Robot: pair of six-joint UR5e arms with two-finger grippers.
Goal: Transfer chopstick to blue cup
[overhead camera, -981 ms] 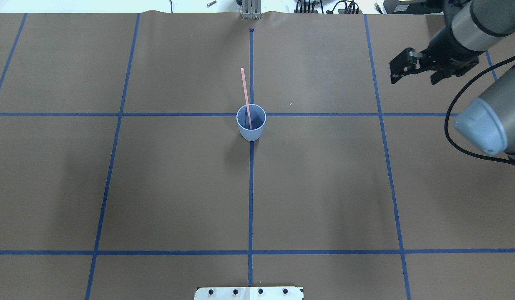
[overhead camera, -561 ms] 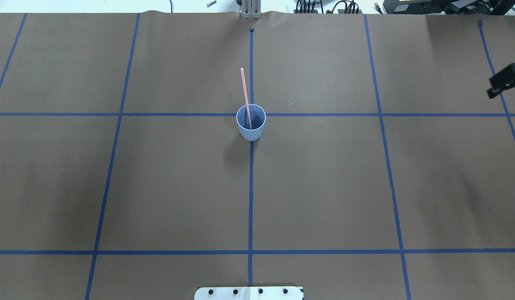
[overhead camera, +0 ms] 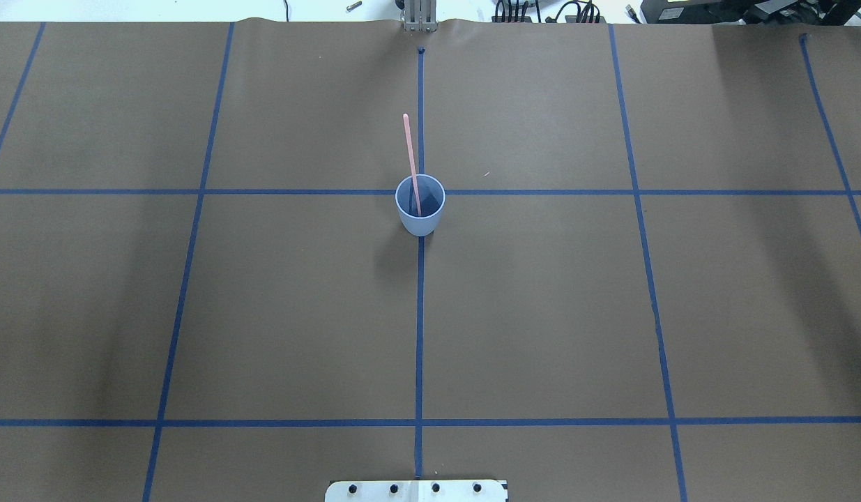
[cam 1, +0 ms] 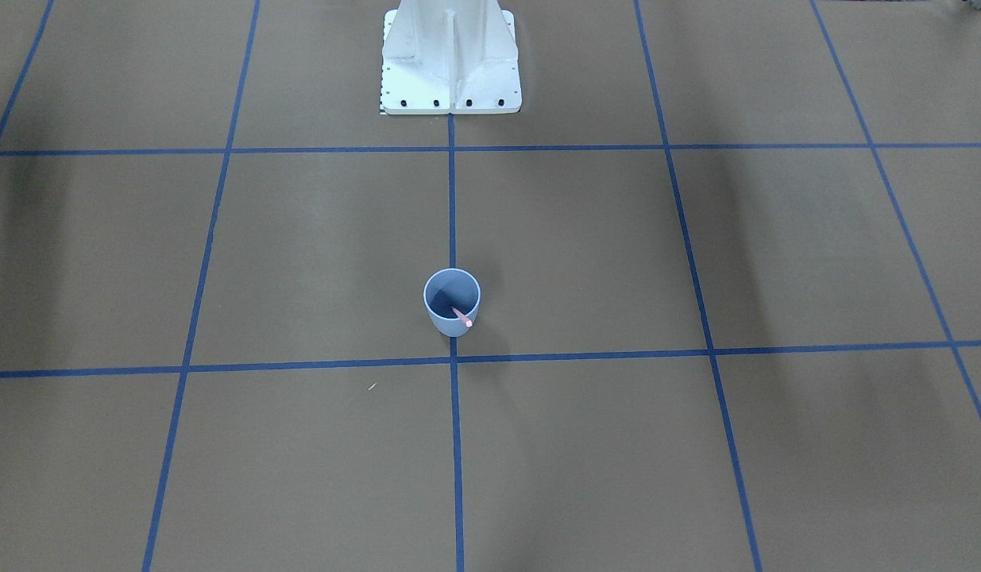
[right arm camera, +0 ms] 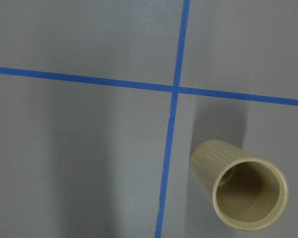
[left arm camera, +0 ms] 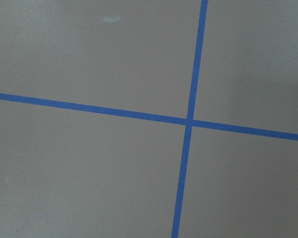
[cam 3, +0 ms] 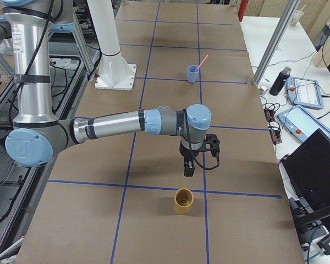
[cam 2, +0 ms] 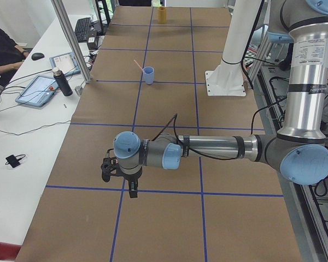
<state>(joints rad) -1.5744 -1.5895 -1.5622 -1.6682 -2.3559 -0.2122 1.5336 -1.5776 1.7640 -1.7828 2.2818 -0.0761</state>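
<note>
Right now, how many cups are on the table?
2. The blue cup, holding the pink chopstick, stands at the table's middle; an empty tan cup stands near its end on the robot's right.

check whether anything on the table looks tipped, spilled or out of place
Nothing stands out. The blue cup stands upright on the centre tape line, with the pink chopstick leaning inside it against the far rim. The wooden cup out on the robot's right is upright too, and empty. No spill or damage shows.
</note>
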